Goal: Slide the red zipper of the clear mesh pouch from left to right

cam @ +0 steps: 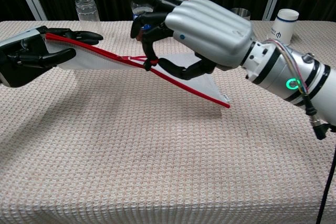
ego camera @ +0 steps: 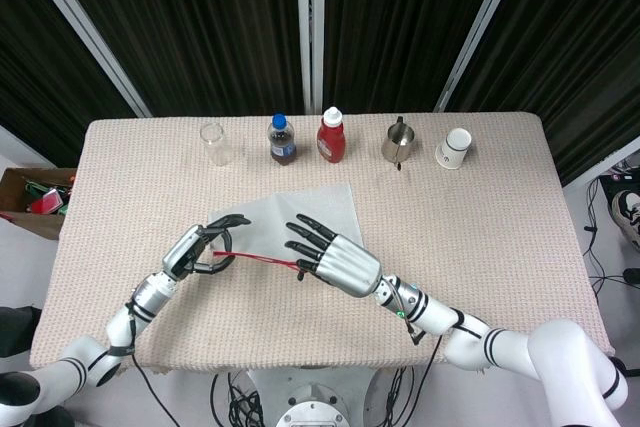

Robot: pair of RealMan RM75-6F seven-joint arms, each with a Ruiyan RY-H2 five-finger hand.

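From the head view, the clear mesh pouch (ego camera: 300,217) lies mid-frame on the woven beige worktop (ego camera: 480,217), its left corner gripped by the left hand (ego camera: 200,250). From the chest view, the right hand (cam: 194,30) pinches the red zipper (cam: 148,64) pull partway along the lifted, slanting edge.

My counter (ego camera: 520,217) wears a beige woven cloth. Behind it I see black curtains (ego camera: 210,27) split by pale metal posts (ego camera: 312,27). Grey floor shows at both sides, with a cardboard box (ego camera: 30,197) on my left.
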